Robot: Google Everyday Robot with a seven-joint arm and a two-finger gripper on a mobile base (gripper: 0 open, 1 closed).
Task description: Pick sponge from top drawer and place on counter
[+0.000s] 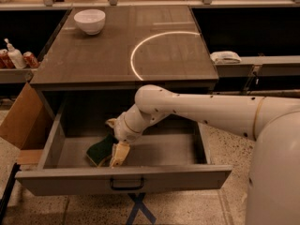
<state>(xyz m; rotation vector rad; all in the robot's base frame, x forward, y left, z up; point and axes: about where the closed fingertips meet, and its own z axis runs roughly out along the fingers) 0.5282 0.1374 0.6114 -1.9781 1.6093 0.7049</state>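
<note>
The top drawer [124, 177] stands pulled out below the counter [93, 55]. The sponge [98, 150], dark green on top, lies on the drawer floor left of the middle, close to the front panel. My gripper [115, 138] is down inside the drawer at the sponge's right edge. It is open, with one pale finger [120, 154] at the sponge's near right corner and the other finger [111, 123] behind the sponge. I cannot tell whether the fingers touch the sponge. The sponge rests on the drawer floor.
A white bowl [89, 20] sits at the counter's far left, and a pale arc [140, 46] is marked on its right half. A cardboard box [21, 121] stands left of the drawer. Bottles and cans [14, 57] stand on the left shelf; a white cloth [226, 57] lies on the right shelf.
</note>
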